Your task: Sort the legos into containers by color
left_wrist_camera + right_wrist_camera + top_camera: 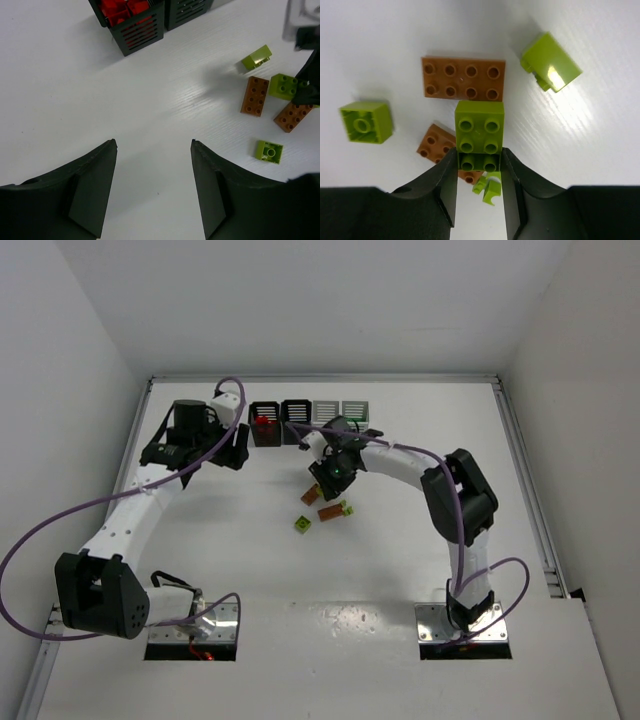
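- The right gripper [479, 161] is narrowed onto a yellow-green brick [479, 131]. Its two fingers [445, 185] press against the brick's opposite sides at the near end.
- That brick sits studs up in the middle of the loose pile, above the table [250, 570].
- Just beyond it lies a long brown brick [463, 79], flat and studs up.
- A second brown brick [434, 144] lies partly hidden under the held brick and the left-hand finger.
- A tilted yellow-green brick [551, 61] rests near the long brown one. An upturned yellow-green brick [366, 121] lies apart on the other side, hollow face up.
- A small yellow-green piece [491, 190] shows low between the fingers; its shape is unclear.
- The left gripper [154, 146] stands wide apart over bare table, with nothing between its fingers.
- Four bins stand in a row at the far edge of the table.
- The first black bin [265, 432] holds red bricks [120, 9].
- The second black bin [296, 410] touches it; its contents cannot be made out.
- The inner pale bin [326, 410] and the end pale bin [356, 408] follow; what they hold is too small to tell.
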